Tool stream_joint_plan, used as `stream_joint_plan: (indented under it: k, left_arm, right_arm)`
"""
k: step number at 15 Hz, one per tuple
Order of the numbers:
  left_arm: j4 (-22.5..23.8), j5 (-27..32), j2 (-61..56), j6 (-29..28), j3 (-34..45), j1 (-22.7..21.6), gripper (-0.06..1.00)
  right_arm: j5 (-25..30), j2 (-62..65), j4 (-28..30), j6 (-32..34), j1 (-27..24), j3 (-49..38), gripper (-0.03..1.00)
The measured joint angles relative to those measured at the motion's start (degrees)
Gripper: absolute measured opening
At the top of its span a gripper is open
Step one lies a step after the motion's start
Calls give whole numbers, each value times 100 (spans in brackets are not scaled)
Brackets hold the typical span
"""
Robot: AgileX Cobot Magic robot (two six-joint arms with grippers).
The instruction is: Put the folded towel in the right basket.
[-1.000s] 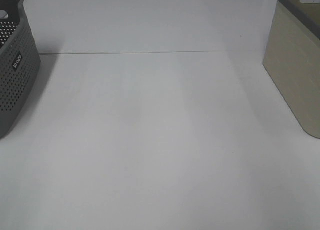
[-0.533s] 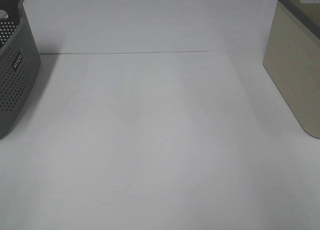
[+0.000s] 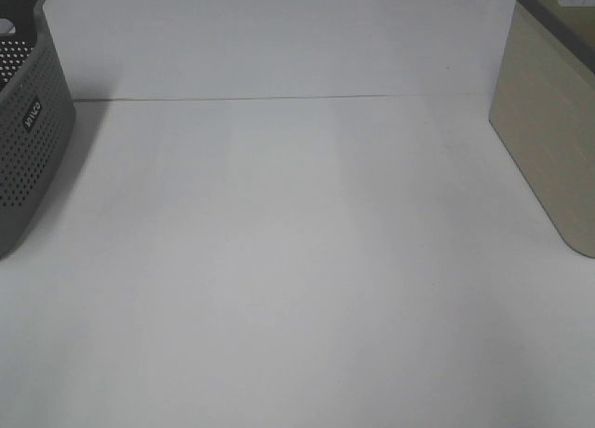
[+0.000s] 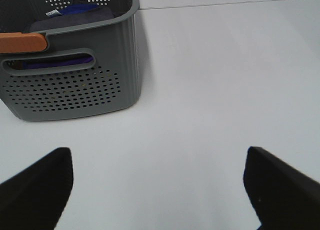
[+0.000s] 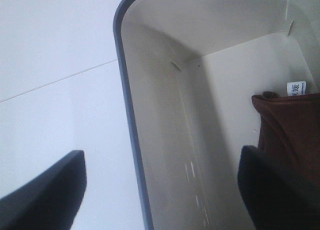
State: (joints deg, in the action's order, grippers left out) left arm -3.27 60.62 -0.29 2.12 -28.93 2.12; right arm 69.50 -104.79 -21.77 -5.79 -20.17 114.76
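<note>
The right wrist view looks down into the beige right basket with its dark grey rim. The folded reddish-brown towel with its white tag lies on the basket floor. My right gripper is open above the basket with nothing between its fingers. The same basket stands at the right edge of the exterior view; neither arm shows there. My left gripper is open and empty over the bare white table, short of the dark grey perforated basket.
The dark grey perforated basket with a white logo stands at the table's left edge and holds blue and purple cloth and an orange handle grip. A seam line crosses the white table near the back.
</note>
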Motion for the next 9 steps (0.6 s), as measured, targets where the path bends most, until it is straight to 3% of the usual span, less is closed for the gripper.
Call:
stream_joint_plan:
  k: [8,9]
  left_arm:
    - [0,0,0,0,0,0,88]
    - [0,0,0,0,0,0,88]
  right_arm:
    - [6,2624,86,-195,0,-2607,78]
    - [6,3346,23,-246,52,-3243,78]
